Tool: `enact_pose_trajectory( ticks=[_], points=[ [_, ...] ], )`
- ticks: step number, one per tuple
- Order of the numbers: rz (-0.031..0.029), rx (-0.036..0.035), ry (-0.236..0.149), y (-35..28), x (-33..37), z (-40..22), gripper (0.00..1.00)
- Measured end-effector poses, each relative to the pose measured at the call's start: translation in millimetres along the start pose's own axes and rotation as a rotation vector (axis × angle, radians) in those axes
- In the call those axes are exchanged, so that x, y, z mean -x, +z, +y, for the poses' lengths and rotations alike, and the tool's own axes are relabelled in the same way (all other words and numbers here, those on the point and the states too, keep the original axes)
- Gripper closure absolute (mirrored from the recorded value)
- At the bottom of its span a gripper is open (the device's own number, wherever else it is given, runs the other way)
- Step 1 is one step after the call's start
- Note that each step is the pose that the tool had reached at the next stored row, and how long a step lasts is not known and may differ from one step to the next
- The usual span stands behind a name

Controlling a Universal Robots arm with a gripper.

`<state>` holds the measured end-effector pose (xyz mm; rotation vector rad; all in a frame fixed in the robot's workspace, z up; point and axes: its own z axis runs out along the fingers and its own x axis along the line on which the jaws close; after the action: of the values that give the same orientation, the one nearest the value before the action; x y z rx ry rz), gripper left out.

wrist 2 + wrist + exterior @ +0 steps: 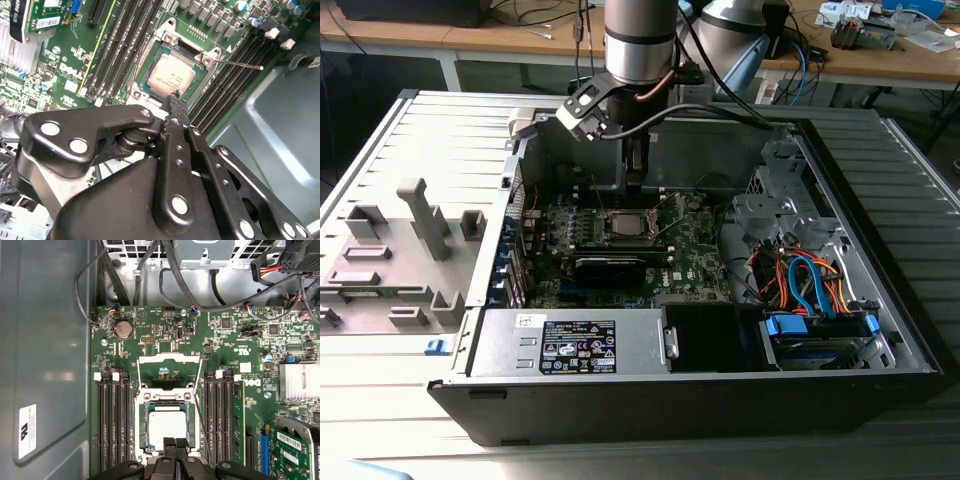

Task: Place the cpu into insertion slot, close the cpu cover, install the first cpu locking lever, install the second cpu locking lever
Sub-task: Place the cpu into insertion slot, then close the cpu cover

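Closed pincer (175, 444): we see its two black fingertips pressed together with nothing held between them. In the first wrist view the tips sit over one edge of the cpu (167, 424). We cannot tell whether they touch it.

In the exterior view, the arm (640, 40) drops straight down from above, its wrist upright and the pincer pointing down into an open computer case (720, 390). The case lies on its side on a grey ribbed desk (380, 150).

Inside the case a green motherboard (150, 330) lies flat. The pincer hangs over the middle of this board, right above the insertion slot (141, 425).

Black memory slots (112, 425) run in rows along both sides of the insertion slot.

The cpu cover (170, 357), a thin silvery frame with a square window, is swung open and back from the slot. Green board shows through its window.

The cpu, a small square chip with a pale metal top, already sits flat in the insertion slot. Its top is fully uncovered.

In the second wrist view, a thin wire locking lever (242, 64) sticks out sideways from a corner of the slot, across the memory slots. It is not latched down.
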<state>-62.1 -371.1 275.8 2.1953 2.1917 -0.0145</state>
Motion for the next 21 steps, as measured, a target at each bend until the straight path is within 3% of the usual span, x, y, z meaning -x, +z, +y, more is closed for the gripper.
enact_pose_trajectory(
  ticks=[5,8,14,15,18,21],
  points=[
    [-0.0001,-0.0001,0.000,-0.1,0.0,0.0,0.89],
    [-0.0002,-0.0038,-0.003,0.1,0.0,10.7,0.89],
    [0.0011,-0.0028,-0.062,0.6,-0.1,19.4,0.89],
    [0.0012,-0.0042,-0.068,0.8,0.0,26.5,0.89],
    [0.0014,-0.0082,-0.072,1.4,0.0,39.9,0.89],
    [0.0015,-0.0115,-0.075,2.0,-0.1,50.0,0.89]
  ],
)
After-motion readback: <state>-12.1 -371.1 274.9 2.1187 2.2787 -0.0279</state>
